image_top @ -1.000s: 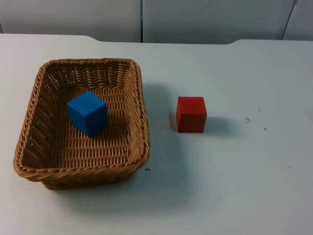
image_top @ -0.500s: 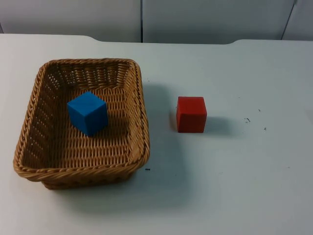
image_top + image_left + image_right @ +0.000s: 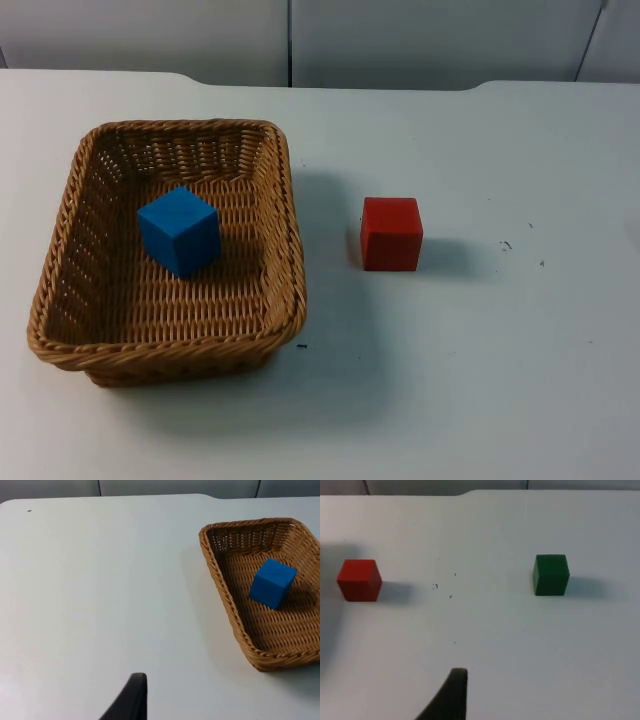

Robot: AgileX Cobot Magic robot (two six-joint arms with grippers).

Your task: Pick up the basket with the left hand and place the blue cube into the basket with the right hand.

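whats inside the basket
One blue cube sits on the floor of the basket, tilted, away from the walls. The weave under the cube is hidden.

A smooth white desk [image 3: 480, 400] carries the scene, its surface matte and evenly lit, with soft shadows falling toward about four o'clock of whatever stands on it. Toward twelve o'clock it ends at a flat grey partition wall [image 3: 420, 40], divided by thin dark vertical seams, and the desk's far edge steps back in a shallow notch at its middle. A few tiny dark specks [image 3: 507, 245] mark the white surface toward three o'clock.
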